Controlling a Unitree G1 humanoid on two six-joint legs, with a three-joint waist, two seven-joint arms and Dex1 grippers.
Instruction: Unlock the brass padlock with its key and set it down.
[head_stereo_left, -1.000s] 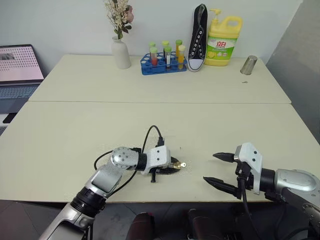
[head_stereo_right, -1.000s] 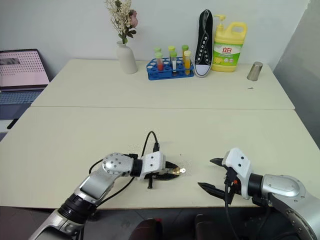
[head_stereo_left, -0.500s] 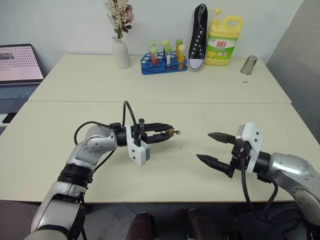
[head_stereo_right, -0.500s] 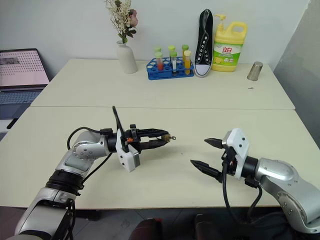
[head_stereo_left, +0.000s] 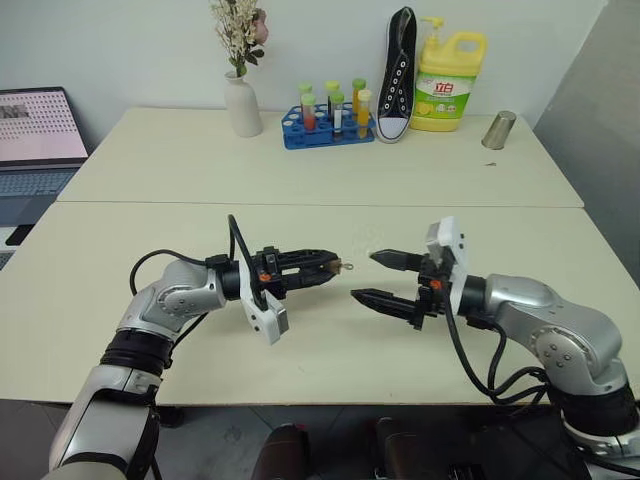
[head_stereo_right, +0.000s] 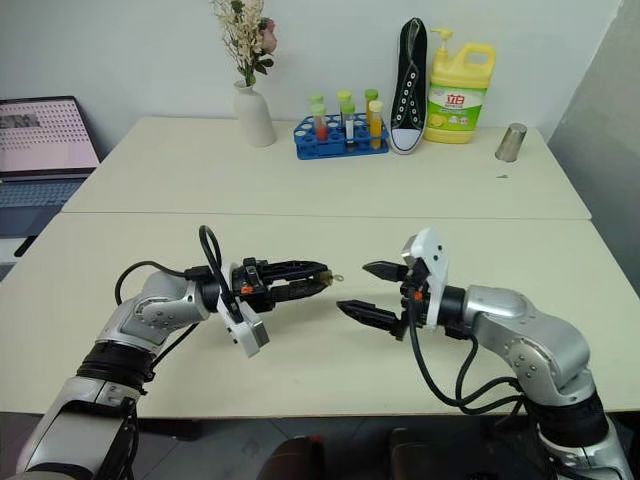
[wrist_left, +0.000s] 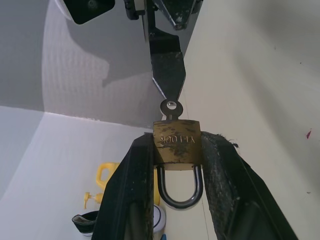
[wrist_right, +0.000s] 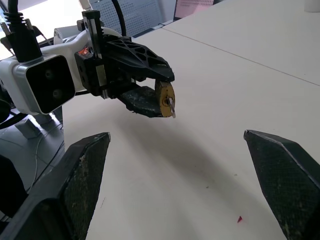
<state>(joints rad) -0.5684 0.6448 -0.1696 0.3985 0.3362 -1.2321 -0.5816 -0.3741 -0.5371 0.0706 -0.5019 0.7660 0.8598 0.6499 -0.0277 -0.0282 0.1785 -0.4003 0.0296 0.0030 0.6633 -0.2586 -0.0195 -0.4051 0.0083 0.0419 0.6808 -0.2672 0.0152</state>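
The brass padlock (wrist_left: 176, 145) is small and gold-coloured, with a silvery shackle (wrist_left: 178, 192) and its key (wrist_left: 170, 107) sticking out of the body. My left gripper (head_stereo_left: 335, 266) is shut on the padlock's sides and holds it level above the near table, pointing right. From the right wrist view the padlock (wrist_right: 165, 99) hangs at the left gripper's (wrist_right: 152, 92) tips with the key (wrist_right: 171, 106) facing out. My right gripper (head_stereo_left: 365, 277) points left at it, open wide, its fingertips a short gap from the key and empty.
Along the far table (head_stereo_left: 150, 160) stand a white vase (head_stereo_left: 241, 105), a blue test tube rack (head_stereo_left: 325, 125), a black shoe (head_stereo_left: 397, 75), a yellow detergent bottle (head_stereo_left: 447, 85) and a metal cup (head_stereo_left: 497, 130). A laptop (head_stereo_left: 35, 140) sits at the far left.
My left gripper lifted the padlock off the table and rolled over, now holding still. My right gripper rose and swung left toward the key, staying open.
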